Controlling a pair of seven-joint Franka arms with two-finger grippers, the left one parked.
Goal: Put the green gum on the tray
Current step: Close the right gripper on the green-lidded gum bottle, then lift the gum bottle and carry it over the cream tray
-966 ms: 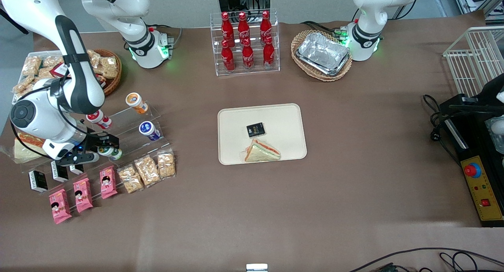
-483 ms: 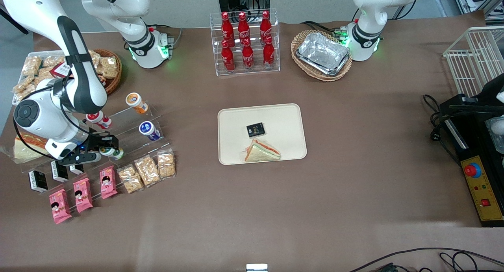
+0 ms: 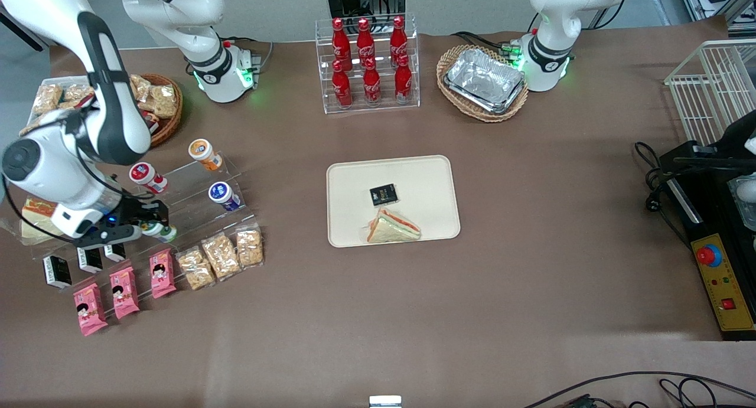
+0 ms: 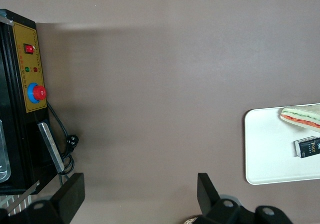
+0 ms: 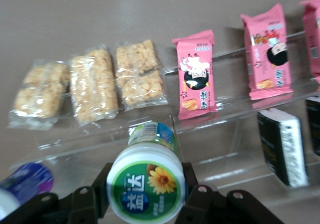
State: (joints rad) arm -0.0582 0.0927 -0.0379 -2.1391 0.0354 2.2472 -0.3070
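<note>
We see the green gum (image 5: 146,186) already between the gripper's (image 3: 149,226) fingers, lid facing the wrist cam, its long axis running away from that cam; fingers clamped on the bottle's sides w/ no gap; it sits at the clear stepped display rack (image 3: 195,210), working arm's end; the tray (image 3: 425,178) lies well apart toward table centre, holding a sandwich (image 3: 393,226); we judge lift, then carry.

We saw a brown table (image 3: 531,290) carrying the tray (image 3: 425,178) at its middle, with a sandwich (image 3: 393,227) and a dark packet (image 3: 383,194) on it. Farther from the camera stood a cola rack (image 3: 367,62) and a wicker basket (image 3: 481,83) of foil trays. At the working arm's end sat a clear stepped stand (image 3: 195,195), and the gripper (image 3: 152,221) was over it, clamped on the green gum (image 5: 146,184).
</note>
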